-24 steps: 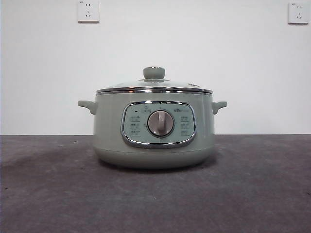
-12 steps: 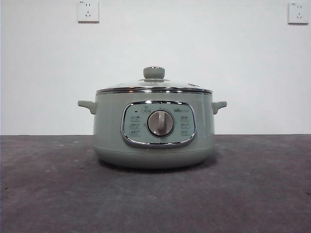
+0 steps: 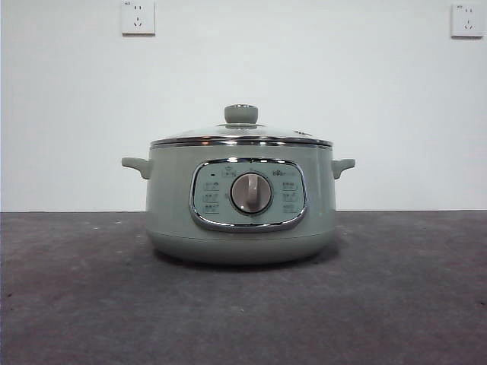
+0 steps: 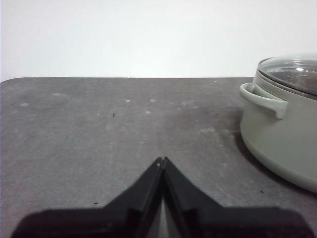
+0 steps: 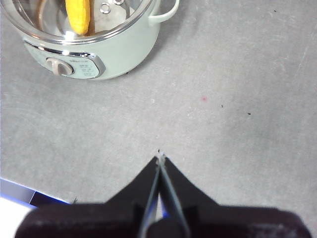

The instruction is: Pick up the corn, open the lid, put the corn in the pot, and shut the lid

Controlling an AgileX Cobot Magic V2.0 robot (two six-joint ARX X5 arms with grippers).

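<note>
step: done — corn [image 5: 79,15] inside pot [image 3: 241,201], lid [image 3: 241,134] seated
left gripper [image 4: 162,159]: fingers together, empty
right gripper [image 5: 160,158]: fingers together, empty
next: none needed

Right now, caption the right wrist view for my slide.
Corn inside the lidded pot; right gripper shut, apart over the table.

We see a dark grey table [image 3: 84,304] filling the lower part of the front frame, with the sage-green pot [image 3: 242,201] standing directly on it at centre frame.
</note>
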